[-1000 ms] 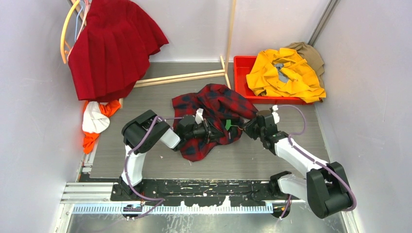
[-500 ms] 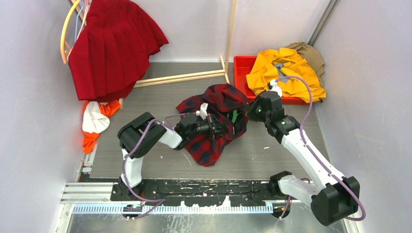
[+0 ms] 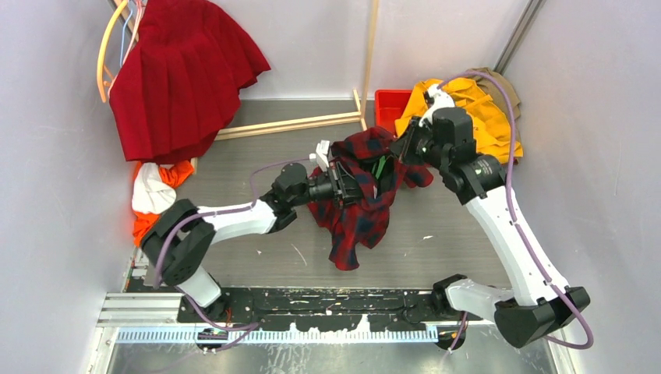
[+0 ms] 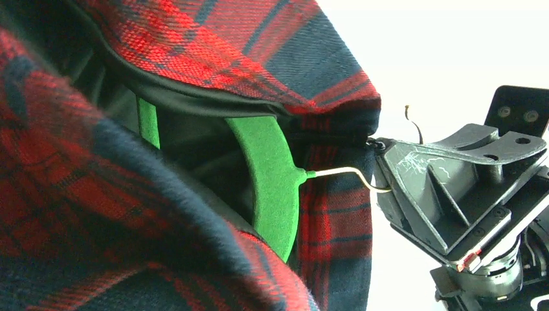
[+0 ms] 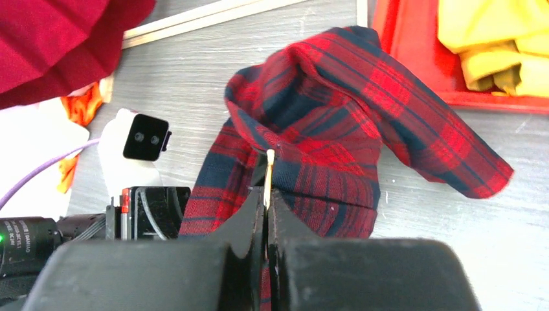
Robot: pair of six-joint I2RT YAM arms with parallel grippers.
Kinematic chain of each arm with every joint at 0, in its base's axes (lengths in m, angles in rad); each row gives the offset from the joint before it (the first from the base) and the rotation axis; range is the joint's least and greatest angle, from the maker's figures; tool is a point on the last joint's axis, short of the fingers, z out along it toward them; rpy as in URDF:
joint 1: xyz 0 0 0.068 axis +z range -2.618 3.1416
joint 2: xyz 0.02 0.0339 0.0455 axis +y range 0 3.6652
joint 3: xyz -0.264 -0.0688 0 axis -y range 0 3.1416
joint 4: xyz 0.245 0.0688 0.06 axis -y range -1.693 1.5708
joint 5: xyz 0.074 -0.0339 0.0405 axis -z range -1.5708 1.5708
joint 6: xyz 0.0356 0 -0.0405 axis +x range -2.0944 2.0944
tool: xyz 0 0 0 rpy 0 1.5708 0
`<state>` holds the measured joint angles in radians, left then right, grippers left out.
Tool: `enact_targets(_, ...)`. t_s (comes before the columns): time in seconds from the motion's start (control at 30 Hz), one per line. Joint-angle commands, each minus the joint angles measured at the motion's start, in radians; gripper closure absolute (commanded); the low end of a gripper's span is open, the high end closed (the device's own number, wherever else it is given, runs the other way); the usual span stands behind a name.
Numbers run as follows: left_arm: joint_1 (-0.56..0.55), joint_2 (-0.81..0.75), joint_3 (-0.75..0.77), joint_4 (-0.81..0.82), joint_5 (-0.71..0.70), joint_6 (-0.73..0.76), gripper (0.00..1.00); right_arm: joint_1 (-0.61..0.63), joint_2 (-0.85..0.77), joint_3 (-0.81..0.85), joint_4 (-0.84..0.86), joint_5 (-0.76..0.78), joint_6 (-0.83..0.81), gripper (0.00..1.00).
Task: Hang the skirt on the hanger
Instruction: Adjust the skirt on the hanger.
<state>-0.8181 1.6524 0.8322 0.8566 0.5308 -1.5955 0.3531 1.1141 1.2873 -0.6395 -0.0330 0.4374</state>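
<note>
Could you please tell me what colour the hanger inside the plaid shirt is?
The hanger inside the shirt is green; the left wrist view shows it best.

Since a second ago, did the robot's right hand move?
Yes. The right gripper, shut on the green hanger by its hook, moved toward the red bin. It was well short of the bin and is now beside its near-left corner.

A red bin (image 3: 387, 103) holds a heaped yellow garment (image 5: 492, 26). Just left of the bin, a red-and-black plaid shirt (image 3: 366, 202) hangs bunched above the grey table (image 3: 234, 253). A green hanger (image 4: 268, 175) sits inside the shirt, its thin wire hook (image 4: 340, 171) poking out through the fabric. A wooden frame (image 3: 288, 125) lies left of the bin, and an orange-and-white cloth (image 3: 152, 195) lies far left of it.
</note>
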Motion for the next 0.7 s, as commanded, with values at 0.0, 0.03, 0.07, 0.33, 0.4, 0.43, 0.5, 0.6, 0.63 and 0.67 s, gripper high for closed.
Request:
enact_targets(0.0,-0.009,-0.168,0.04,-0.191,0.007,0.131,0.86,0.004,0.029,0.24,0.036,-0.065,-0.084,0.99)
enact_targets(0.03,-0.008,-0.184,0.044,-0.228,0.004,0.149,0.85,0.004,0.039,0.277,0.021,-0.076,-0.091,0.99)
enact_targets(0.07,-0.009,-0.221,0.048,-0.271,-0.002,0.171,0.84,0.005,0.052,0.317,0.007,-0.095,-0.102,0.99)
enact_targets(0.33,-0.008,-0.369,0.066,-0.509,-0.024,0.307,0.72,0.039,0.148,0.575,-0.085,-0.143,-0.154,0.99)
enact_targets(0.4,-0.009,-0.374,0.069,-0.542,-0.025,0.328,0.67,0.056,0.174,0.623,-0.098,-0.152,-0.179,0.99)
enact_targets(0.43,-0.007,-0.408,0.072,-0.557,-0.025,0.338,0.66,0.069,0.184,0.643,-0.106,-0.142,-0.189,0.99)
enact_targets(0.5,-0.008,-0.43,0.072,-0.575,-0.028,0.349,0.66,0.086,0.205,0.686,-0.115,-0.135,-0.211,0.99)
enact_targets(0.6,-0.005,-0.458,0.085,-0.604,-0.031,0.368,0.66,0.096,0.24,0.75,-0.128,-0.141,-0.225,0.99)
enact_targets(0.63,-0.005,-0.467,0.099,-0.626,-0.03,0.383,0.66,0.099,0.252,0.775,-0.133,-0.143,-0.228,0.99)
enact_targets(0.67,-0.004,-0.478,0.113,-0.658,-0.033,0.403,0.66,0.1,0.263,0.796,-0.135,-0.147,-0.231,0.99)
